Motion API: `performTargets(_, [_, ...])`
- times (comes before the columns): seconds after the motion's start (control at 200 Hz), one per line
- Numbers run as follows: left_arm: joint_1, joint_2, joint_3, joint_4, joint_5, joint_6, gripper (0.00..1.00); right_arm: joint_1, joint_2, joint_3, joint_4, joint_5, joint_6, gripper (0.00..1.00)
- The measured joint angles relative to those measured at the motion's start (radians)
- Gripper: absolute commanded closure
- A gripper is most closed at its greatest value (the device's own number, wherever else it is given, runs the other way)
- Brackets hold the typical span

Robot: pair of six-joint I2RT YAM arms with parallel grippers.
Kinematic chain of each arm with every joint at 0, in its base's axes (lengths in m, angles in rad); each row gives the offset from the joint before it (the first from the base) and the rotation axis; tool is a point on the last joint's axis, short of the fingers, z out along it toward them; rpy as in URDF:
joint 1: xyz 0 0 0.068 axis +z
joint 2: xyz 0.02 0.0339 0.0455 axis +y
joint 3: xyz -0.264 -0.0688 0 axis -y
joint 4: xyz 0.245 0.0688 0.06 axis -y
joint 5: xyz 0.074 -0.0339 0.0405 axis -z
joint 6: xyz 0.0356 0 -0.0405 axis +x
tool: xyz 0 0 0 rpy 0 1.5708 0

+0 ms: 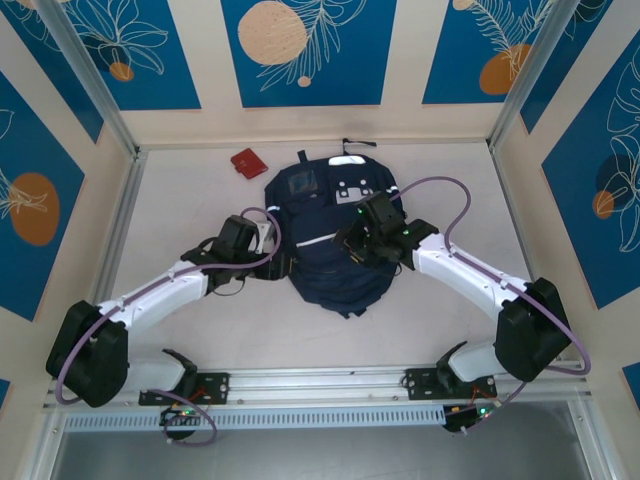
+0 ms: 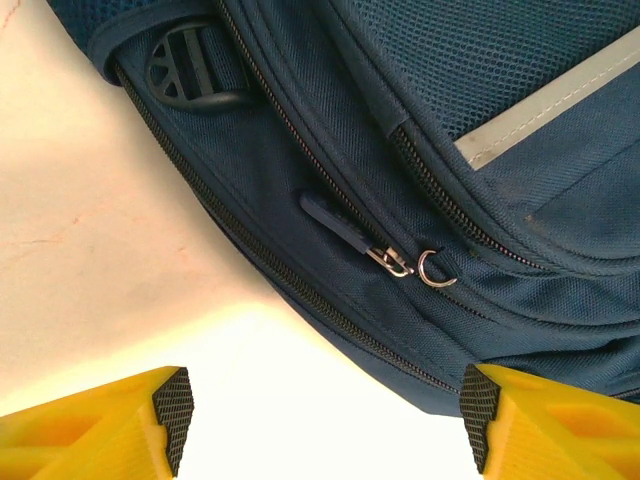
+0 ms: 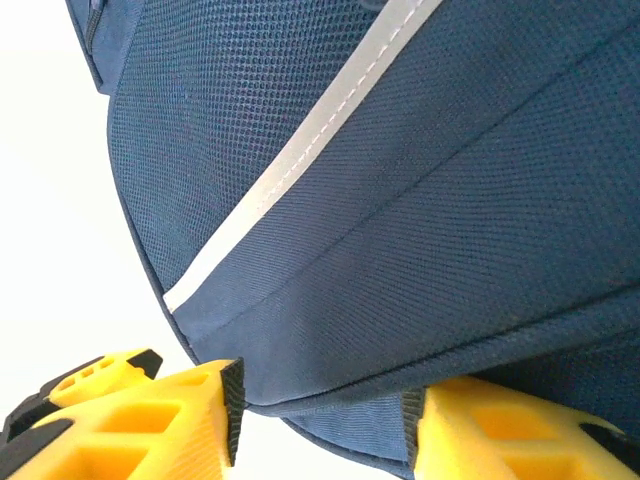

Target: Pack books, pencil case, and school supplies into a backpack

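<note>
Backpack [image 1: 325, 250] lies flat mid-worktop [image 1: 180, 200], long axis running from the arm bases toward the far wall. Left gripper [image 2: 322, 405] at its left flank: fingers [image 2: 172, 405] wide apart, holding nothing; the zip pull [image 2: 395, 262] sits just ahead, between them, so the left arm is judged nearer for unzipping. Right gripper [image 3: 322, 410]: fingers [image 3: 225, 400] straddle a fabric edge below the white stripe [image 3: 300, 160]; whether they pinch it cannot be told.
</note>
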Motion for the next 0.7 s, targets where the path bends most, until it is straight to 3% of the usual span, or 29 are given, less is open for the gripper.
performTargets(0.36, [0.000, 0.022, 0.002, 0.022, 0.016, 0.064, 0.27, -0.061, 0.003, -0.004, 0.012, -0.042, 0.043, 0.96])
performTargets(0.7, [-0.002, 0.114, 0.055, 0.103, 0.183, 0.151, 0.31, -0.218, -0.079, -0.008, 0.026, -0.122, 0.003, 1.00])
